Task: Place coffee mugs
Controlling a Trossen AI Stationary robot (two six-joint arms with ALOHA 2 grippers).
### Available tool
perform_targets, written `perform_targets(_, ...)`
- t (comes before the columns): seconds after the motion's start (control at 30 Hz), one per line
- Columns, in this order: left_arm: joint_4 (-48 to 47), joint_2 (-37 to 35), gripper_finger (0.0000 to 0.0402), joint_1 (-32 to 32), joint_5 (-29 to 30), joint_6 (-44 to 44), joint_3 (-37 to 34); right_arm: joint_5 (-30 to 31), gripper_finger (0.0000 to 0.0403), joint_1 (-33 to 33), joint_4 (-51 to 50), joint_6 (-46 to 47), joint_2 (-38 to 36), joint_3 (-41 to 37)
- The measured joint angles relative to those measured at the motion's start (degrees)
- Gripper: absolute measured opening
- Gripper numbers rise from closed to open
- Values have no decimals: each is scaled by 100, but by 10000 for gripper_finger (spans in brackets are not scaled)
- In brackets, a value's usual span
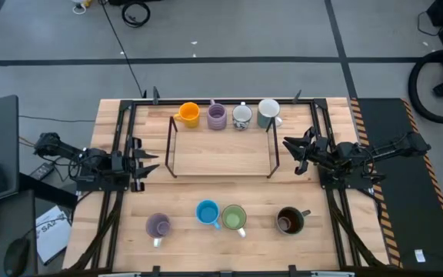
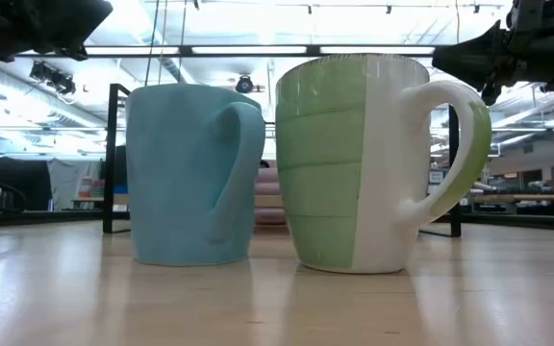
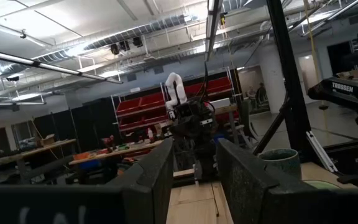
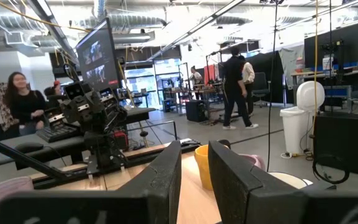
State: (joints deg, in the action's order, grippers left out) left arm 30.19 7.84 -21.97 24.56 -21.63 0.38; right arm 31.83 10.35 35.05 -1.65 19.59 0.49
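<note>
Four mugs line the worktop's (image 1: 221, 173) near edge: lavender (image 1: 158, 225), blue (image 1: 207, 212), green (image 1: 234, 218), brown (image 1: 289, 220). Mid-worktop, left hand (image 1: 151, 162) and right hand (image 1: 290, 154) hover empty, fingers narrowly parted. Farther, orange (image 1: 188, 115), purple (image 1: 217, 116), patterned (image 1: 241, 117) and grey-white (image 1: 268, 112) mugs stand rowed.

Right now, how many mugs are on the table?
8. Far row by the rack: orange mug, lavender mug, patterned white mug, pale grey mug. Near row: second lavender mug, blue mug, green mug, dark brown mug. None looks hidden.
</note>
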Motion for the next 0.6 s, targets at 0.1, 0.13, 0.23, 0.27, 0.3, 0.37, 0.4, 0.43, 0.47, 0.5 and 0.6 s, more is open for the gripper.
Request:
perform_targets(0.1, -1, 1, 131, -1, -2, 128, -2, 2, 87, -2, 0, -2, 0, 0)
perform_targets(0.13, -1, 1, 131, 0, -2, 271, -1, 2, 87, -1, 6, 0, 0, 0)
perform_targets(0.23, -27, 0, 131, -1, -20, 1583, 0, 2, 87, -2, 33, 30, -1, 0)
perform_targets(0.27, -30, -1, 131, -1, -14, 2054, 0, 2, 87, 0, 33, 49, 0, 0)
perform_targets(0.3, -39, 1, 131, -1, 24, 2382, 0, 2, 87, -2, 54, 55, 0, -2)
perform_targets(0.37, -90, 1, 131, -1, 108, 2576, 0, 2, 87, -2, 221, 41, 0, -2)
perform_targets(0.4, -106, 1, 131, 1, 114, 2542, 0, 2, 87, -2, 327, -26, 0, -2)
perform_targets(0.43, -106, 1, 131, -1, 114, 2451, 0, 2, 87, -2, 409, -147, -2, -2)
perform_targets(0.47, -107, -1, 131, -1, 114, 2369, 0, -4, 87, -2, 450, -234, -2, -2)
perform_targets(0.5, -127, 1, 131, -1, 122, 2283, 0, -30, 87, -2, 476, -247, 0, -2)
perform_targets(0.6, -237, 1, 131, -1, 125, 2448, 0, -122, 87, -2, 564, 86, -2, -2)
